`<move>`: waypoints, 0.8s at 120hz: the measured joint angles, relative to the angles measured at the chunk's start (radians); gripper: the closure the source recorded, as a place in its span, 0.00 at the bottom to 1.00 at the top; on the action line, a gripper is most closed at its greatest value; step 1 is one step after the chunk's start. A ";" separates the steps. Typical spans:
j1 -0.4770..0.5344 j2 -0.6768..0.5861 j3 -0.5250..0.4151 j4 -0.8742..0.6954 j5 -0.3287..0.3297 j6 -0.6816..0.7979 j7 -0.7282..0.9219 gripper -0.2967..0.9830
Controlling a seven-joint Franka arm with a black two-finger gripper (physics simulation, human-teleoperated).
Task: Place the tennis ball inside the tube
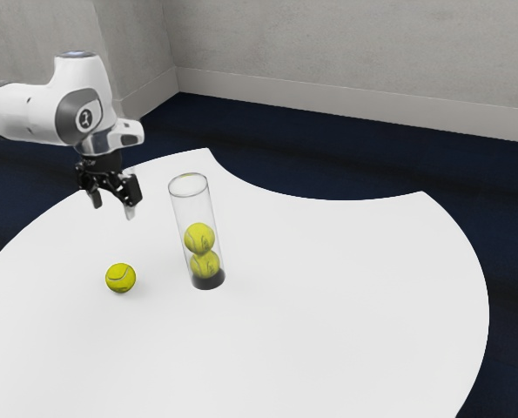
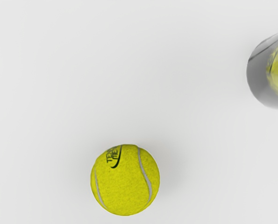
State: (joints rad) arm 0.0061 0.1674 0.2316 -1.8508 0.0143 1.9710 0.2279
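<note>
My gripper (image 1: 112, 197) hangs open above the table in the exterior view, its two fingers apart with nothing between them. Below it, a loose yellow tennis ball (image 1: 120, 278) rests on the tabletop; the wrist view shows the same ball (image 2: 125, 180) from above. A tall clear tube (image 1: 191, 209) with a dark base stands upright beside the ball, toward the exterior view's right. Two tennis balls (image 1: 199, 238) are stacked inside its lower part. In the wrist view part of the tube (image 2: 260, 77) appears, with yellow inside.
The white table (image 1: 346, 305) has a curved edge with a concave cut-out on its far side. Dark blue floor (image 1: 328, 161) and a grey wall (image 1: 354, 52) lie beyond it. The tube's open rim rises to about the height of my fingers in the exterior view.
</note>
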 joint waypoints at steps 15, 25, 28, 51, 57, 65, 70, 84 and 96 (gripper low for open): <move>0.020 0.061 0.000 -0.002 -0.025 0.059 0.006 0.23; 0.032 0.098 0.000 -0.003 -0.044 0.095 0.013 0.23; 0.034 0.108 0.000 -0.003 -0.049 0.105 0.015 0.23; 0.057 0.171 -0.002 -0.002 -0.078 0.160 0.027 0.23; 0.060 0.185 -0.002 -0.002 -0.087 0.169 0.030 0.23; 0.061 0.200 -0.002 -0.002 -0.099 0.180 0.034 0.23; 0.060 0.204 -0.003 -0.002 -0.106 0.185 0.035 0.23; 0.055 0.201 -0.002 -0.024 -0.129 0.193 0.036 0.23; 0.051 0.191 -0.002 -0.058 -0.143 0.194 0.031 0.23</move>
State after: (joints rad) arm 0.0569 0.3579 0.2300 -1.9085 -0.1289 2.1654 0.2593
